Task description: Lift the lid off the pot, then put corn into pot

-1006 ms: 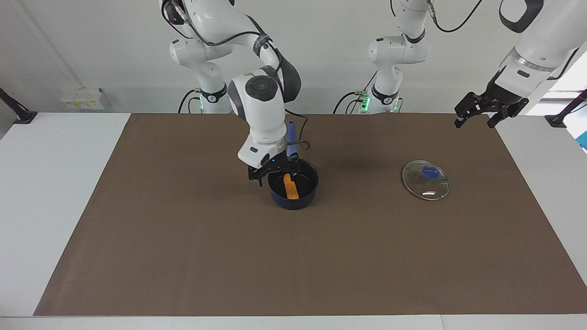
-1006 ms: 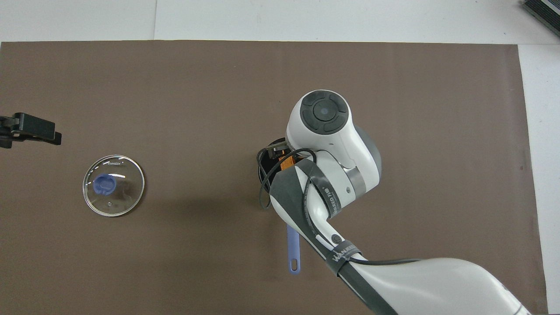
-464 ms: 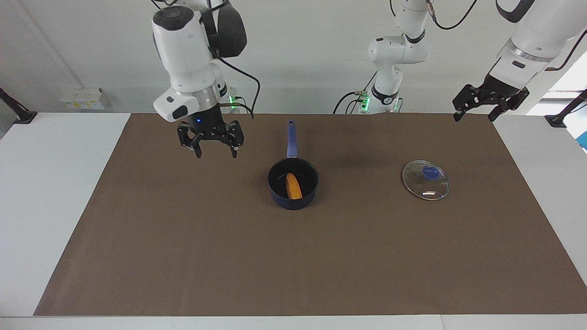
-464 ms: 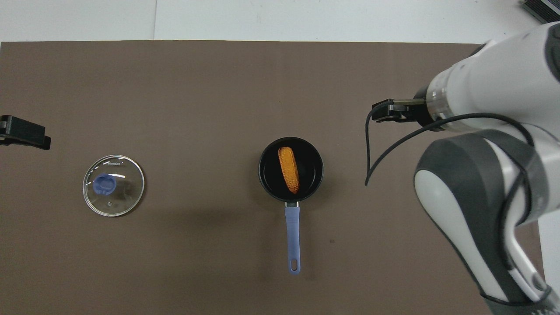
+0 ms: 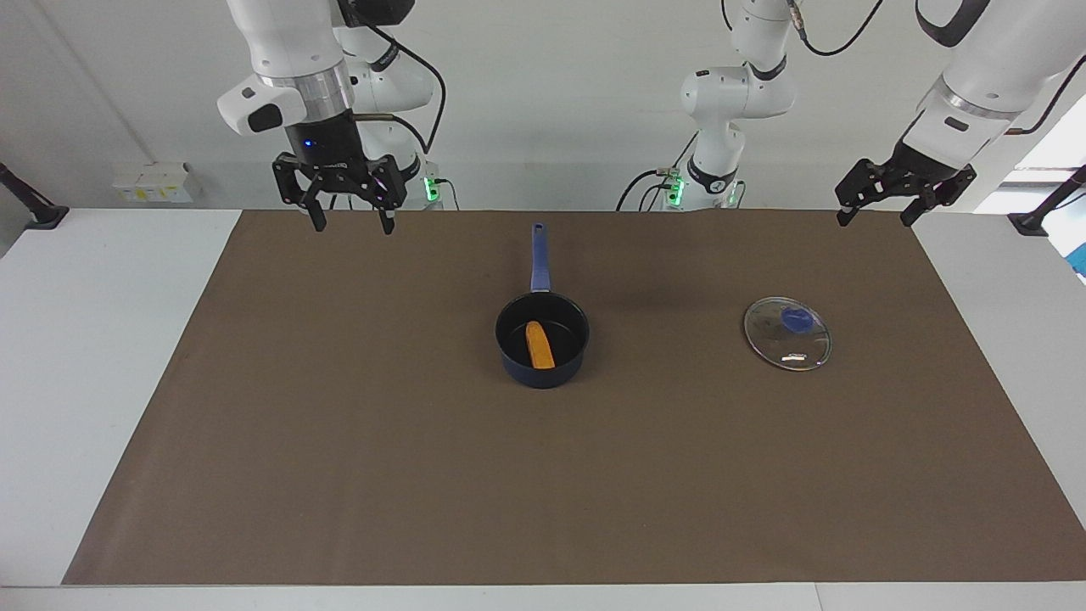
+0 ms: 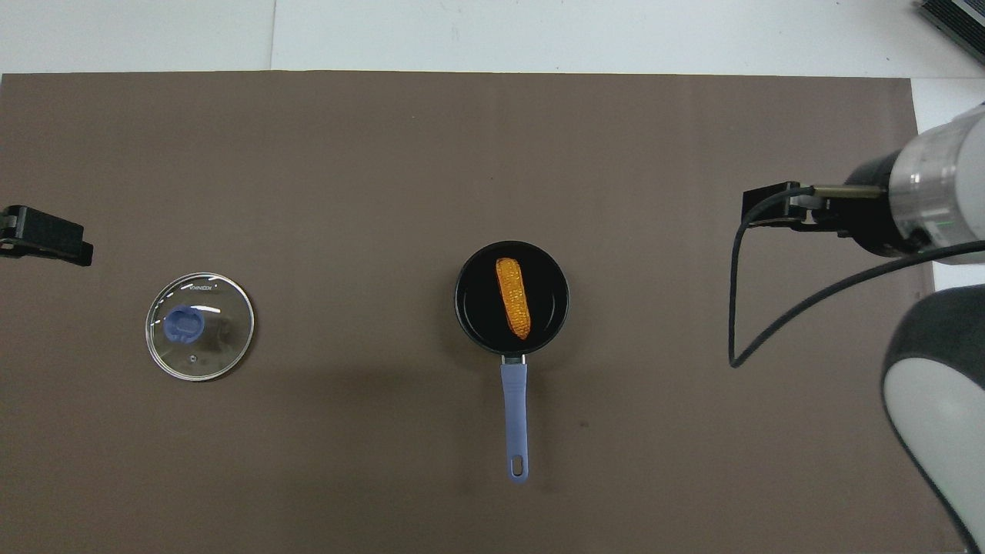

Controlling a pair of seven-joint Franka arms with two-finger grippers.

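Observation:
The dark navy pot (image 5: 543, 374) (image 6: 548, 302) stands uncovered in the middle of the brown mat, its long blue handle (image 6: 515, 415) pointing toward the robots. The orange-yellow corn (image 5: 540, 344) (image 6: 513, 297) lies flat inside it. The glass lid (image 5: 787, 333) (image 6: 200, 326) with its blue knob rests on the mat toward the left arm's end. My right gripper (image 5: 353, 224) (image 6: 769, 206) hangs open and empty, raised over the mat's edge at the right arm's end. My left gripper (image 5: 874, 218) (image 6: 46, 241) hangs open and empty, high over the mat's side edge at the left arm's end.
The brown mat (image 5: 339, 441) covers most of the white table (image 5: 93, 339). Small white boxes (image 5: 153, 182) sit by the wall past the right arm's end. A dark object (image 6: 954, 19) lies at the table's farthest corner.
My right gripper rose out of the pot and swung away to the right arm's end, leaving the corn lying in the pot. The left gripper barely shifted.

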